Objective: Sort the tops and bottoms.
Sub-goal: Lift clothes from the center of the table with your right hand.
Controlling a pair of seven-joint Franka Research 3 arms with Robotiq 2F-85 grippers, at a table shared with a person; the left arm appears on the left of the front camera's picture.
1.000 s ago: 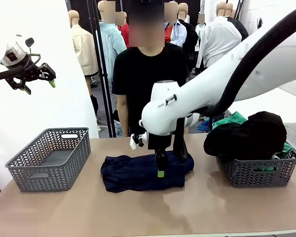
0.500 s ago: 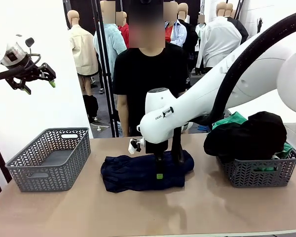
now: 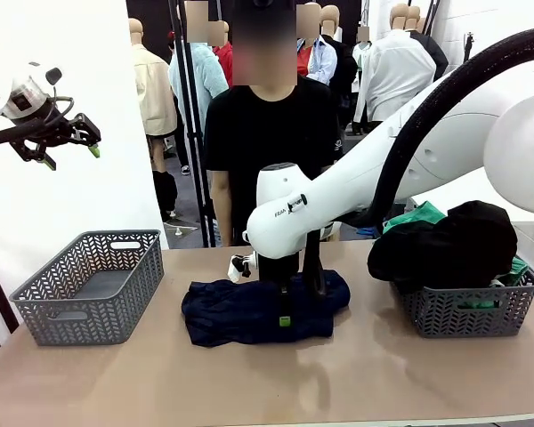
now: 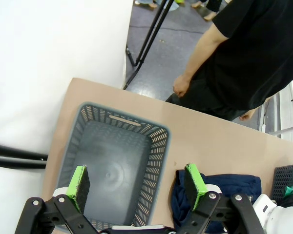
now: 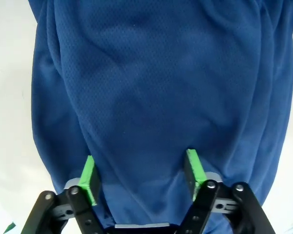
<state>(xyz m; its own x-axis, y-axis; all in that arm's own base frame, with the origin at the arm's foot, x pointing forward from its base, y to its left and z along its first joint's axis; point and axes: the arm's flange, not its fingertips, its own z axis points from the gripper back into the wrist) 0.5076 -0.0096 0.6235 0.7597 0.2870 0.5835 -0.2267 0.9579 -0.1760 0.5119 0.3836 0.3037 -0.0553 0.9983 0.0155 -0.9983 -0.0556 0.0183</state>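
Your navy garment [image 3: 262, 310] lies spread on the tabletop [image 3: 267, 382] midway between the two baskets, and that is the piece in hand. In the right wrist view its mesh cloth bunches up between the green pads [image 5: 90, 179], which sit on either side without squeezing it yet. The right pincer [image 3: 285, 313] has its tips down on the cloth; the jaws stand partly apart with fabric between them, so you are only starting the pinch, and there is no firm hold yet.

The bright green bottoms [image 3: 416, 214] show as a patch in the heaped right basket [image 3: 467, 311], under a black garment [image 3: 454, 245]. The left basket [image 3: 89, 285] looks empty from the left wrist view.

Your left pincer [image 3: 67, 138] hangs high over the left side, released and holding nothing.

A person [image 3: 267, 133] stands at the far edge of the tabletop, arms down.

The next move, as I judge it, calls for you to make the squeeze on a thick fold, then lift straight up so the navy cloth clears the surface before you carry it to a basket. Thin slippery mesh may slide out if you catch too little.
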